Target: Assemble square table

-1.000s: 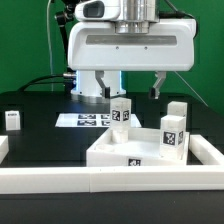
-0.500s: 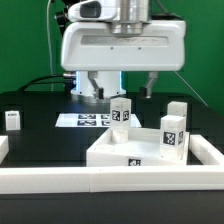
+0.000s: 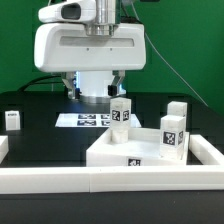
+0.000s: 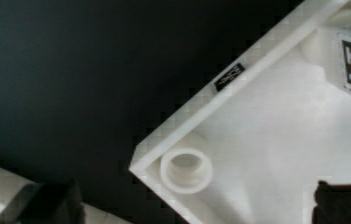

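The jaws stand wide apart and hold nothing. In the wrist view their dark tips frame the picture's lower corners, with a corner of the slab (image 4: 261,120) between them, and in that corner a round socket (image 4: 186,168) for a leg. In the exterior view the gripper (image 3: 97,92) hangs above the black worktop (image 3: 40,120), behind the slab (image 3: 150,152) and toward that view's left of it.

The slab lies flat at the near right of the exterior view, pushed against the long white rail (image 3: 110,180) along the front. Three legs stand upright on or beside it: one (image 3: 120,113) at its far left corner, one (image 3: 172,134) on its right side, and another (image 3: 176,110) just behind that. The fourth leg (image 3: 12,120) stands alone, well apart at the far left. The marker board (image 3: 90,120) lies between the gripper and the slab.

The step in hand looks like the reach for a leg, probably the one alone at the far left. To do it well, centre the jaws over the leg, come down straight so neither tip knocks it over, and close on its flat sides squarely. Keep clear of the slab's raised rim, and carry the leg upright to the socket.
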Action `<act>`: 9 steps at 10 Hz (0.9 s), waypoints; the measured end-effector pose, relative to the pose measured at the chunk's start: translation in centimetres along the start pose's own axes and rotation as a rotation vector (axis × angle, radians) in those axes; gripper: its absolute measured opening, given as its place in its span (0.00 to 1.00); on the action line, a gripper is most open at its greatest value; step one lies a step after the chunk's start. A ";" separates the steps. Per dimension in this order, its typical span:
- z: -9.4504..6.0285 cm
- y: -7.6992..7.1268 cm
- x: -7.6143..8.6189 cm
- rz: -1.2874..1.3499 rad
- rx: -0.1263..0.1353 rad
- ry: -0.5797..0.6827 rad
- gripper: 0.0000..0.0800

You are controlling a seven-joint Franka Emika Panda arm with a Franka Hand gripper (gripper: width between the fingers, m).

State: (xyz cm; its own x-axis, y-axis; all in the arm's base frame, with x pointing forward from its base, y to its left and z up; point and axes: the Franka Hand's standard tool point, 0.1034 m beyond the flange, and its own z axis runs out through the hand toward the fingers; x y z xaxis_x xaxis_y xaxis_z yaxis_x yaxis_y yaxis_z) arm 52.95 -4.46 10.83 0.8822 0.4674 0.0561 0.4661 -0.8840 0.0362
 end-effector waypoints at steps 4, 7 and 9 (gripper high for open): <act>0.3 3.4 -5.2 0.045 0.005 -0.029 0.81; 1.3 6.0 -10.3 0.086 0.003 -0.048 0.81; 1.5 6.3 -11.0 0.082 -0.007 -0.046 0.81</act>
State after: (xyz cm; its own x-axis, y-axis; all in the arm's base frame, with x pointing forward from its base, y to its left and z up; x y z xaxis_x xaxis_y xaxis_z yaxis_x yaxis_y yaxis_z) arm 46.29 -15.19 8.91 0.9196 0.3927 0.0129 0.3920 -0.9191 0.0401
